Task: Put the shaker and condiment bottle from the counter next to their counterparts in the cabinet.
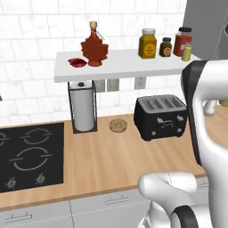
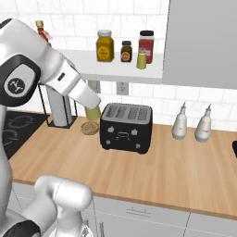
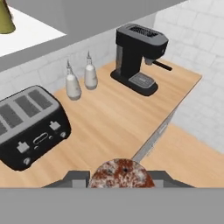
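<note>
Your shaker sits right at the claw: a small cylinder, and looking down the hand you see its round, brown-speckled top. The jaws are well apart with it between them, one dark fingertip on each side. From the right base view its yellow-green body hangs under the end of the white forearm, off the counter, just beside the toaster's left end and above a round woven mat.

Up on the cabinet shelf, the condiment bottle stands upright near the left end. It is glassy red-brown and leaf-shaped, with a thin neck and a tan cap. The flat, crinkled red packet lies just beside it on the left. The second shaker stands at the shelf's right end, by the grey panel. To its left come a straight red jar with a dark lid, a small dark jar and a big mustard-yellow jar.

Below the shelf, the boxy black four-slot toaster sits towards the back of the wooden counter, under the shelf's right half. A paper-towel roll in a wire stand is under the left end, and the black cooktop takes the counter's left end. Past the toaster are two white pear-shaped bottles against the tiled wall, then a black coffee machine near the counter's far right end.
</note>
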Controlling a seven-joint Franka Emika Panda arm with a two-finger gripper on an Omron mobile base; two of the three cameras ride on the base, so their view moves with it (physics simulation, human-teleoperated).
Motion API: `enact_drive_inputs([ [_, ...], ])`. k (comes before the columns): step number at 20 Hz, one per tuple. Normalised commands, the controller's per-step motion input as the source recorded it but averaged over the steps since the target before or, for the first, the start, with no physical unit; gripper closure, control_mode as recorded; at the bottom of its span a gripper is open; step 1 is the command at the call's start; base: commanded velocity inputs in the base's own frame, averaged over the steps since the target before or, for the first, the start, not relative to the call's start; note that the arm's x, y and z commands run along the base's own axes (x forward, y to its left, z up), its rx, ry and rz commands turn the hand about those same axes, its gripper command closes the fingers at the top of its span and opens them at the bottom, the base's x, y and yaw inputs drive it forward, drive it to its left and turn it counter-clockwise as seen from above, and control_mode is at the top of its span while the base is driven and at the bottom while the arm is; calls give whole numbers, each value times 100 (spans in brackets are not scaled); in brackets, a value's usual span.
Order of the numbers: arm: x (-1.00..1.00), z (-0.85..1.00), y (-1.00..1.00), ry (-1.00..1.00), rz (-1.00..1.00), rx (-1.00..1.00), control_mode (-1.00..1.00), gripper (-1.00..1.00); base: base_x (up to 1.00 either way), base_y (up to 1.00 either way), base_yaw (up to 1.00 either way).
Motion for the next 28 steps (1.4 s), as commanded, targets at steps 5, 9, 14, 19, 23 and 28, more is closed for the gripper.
enact_drive_inputs([
  [5,23,73,10,0,11,-6,-100,100,0,0,0],
  [9,69,27,3,0,12,-5,-100,100,0,0,0],
  [14,81,0,3,-4,14,-8,-100,100,0,0,0],
  [19,68,-5,0,-9,11,-8,-100,100,0,0,0],
  [23,73,-3,4,-11,9,-11,-100,100,0,0,0],
  [28,36,-11,19,7,3,-4,-100,100,0,0,0],
])
